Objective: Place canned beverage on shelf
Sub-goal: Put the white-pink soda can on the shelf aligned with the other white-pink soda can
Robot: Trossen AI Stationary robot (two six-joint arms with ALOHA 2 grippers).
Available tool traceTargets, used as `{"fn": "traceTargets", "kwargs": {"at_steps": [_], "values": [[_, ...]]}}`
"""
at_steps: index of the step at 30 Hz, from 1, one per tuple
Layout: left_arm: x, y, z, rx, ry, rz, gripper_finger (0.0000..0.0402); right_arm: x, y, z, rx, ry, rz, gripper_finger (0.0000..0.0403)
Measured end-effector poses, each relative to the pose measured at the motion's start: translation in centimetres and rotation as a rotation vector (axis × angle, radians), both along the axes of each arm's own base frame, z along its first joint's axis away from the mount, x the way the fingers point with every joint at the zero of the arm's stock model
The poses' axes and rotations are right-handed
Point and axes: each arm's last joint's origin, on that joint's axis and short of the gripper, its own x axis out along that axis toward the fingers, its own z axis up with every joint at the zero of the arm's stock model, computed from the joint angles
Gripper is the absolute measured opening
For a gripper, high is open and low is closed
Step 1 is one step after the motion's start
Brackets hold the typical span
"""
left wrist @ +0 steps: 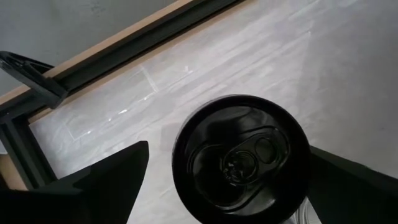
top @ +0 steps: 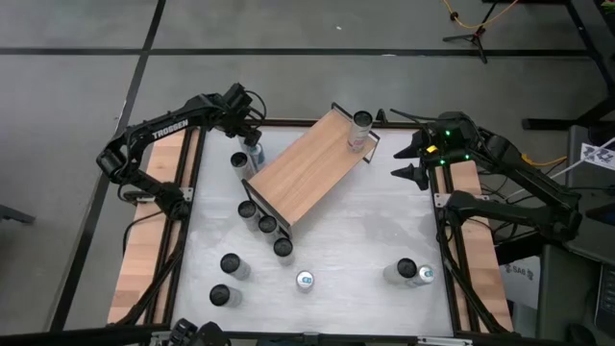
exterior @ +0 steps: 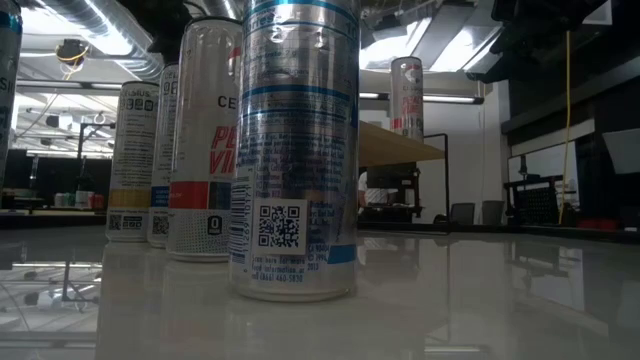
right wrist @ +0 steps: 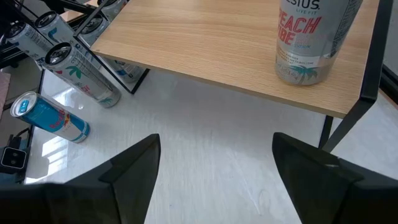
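Overhead, table-level, two wrist views

A black tripod (top: 468,38) stands on the grey floor (top: 77,86) beyond the tabletop's (top: 365,240) far right corner, an orange cable (top: 480,14) looping near it. Light wooden boards (top: 144,231) flank the tabletop's side edges.

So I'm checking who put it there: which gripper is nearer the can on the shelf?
Right. The right gripper sits open just beside the shelf end holding the can; the left gripper is beyond the shelf's other side, over another can.
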Motion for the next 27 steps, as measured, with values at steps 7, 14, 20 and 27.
{"fn": "traceTargets", "kwargs": {"at_steps": [7,14,20,27], "values": [[0.0,0.0,0.0,0.0,0.0,0.001,0.0331,0.0,0.0,0.0,0.0,0.0,0.0,0.0305],[0.0,0.0,0.0,-0.003,-0.01,0.021,0.0257,0.0,0.0,0.0,0.0,0.0,0.0,0.0305],[0.0,0.0,0.1,0.002,-0.012,0.021,0.023,0.0,0.0,0.0,0.0,0.0,0.0,0.0305],[0.5,0.5,2.1,0.056,-0.062,0.022,0.0238,0.0,0.0,0.0,0.0,0.0,0.0,0.0305]]}}
